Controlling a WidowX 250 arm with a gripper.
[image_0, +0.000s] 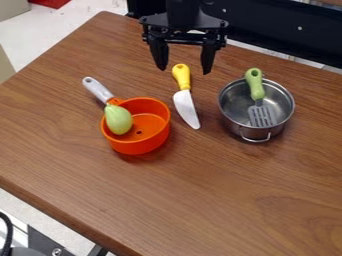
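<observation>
Camera view: arm (183, 14) cut off at twelve
Gripper (184, 70): one, spread, empty
Knife (186, 108): one, gripper's six o'clock
Pan (147, 143): one, nine o'clock, one vegetable (118, 120) hiding part
Pot (235, 126): one, three o'clock, one spatula (254, 84) inside

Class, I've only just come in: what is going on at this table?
The robot arm's tool hangs open and holds nothing, its tips near the yellow handle of a knife that lies on the table. On one side of the knife is an orange pan with a pale green toy vegetable in it. On the other side, a green-handled spatula leans in a metal pot.
</observation>
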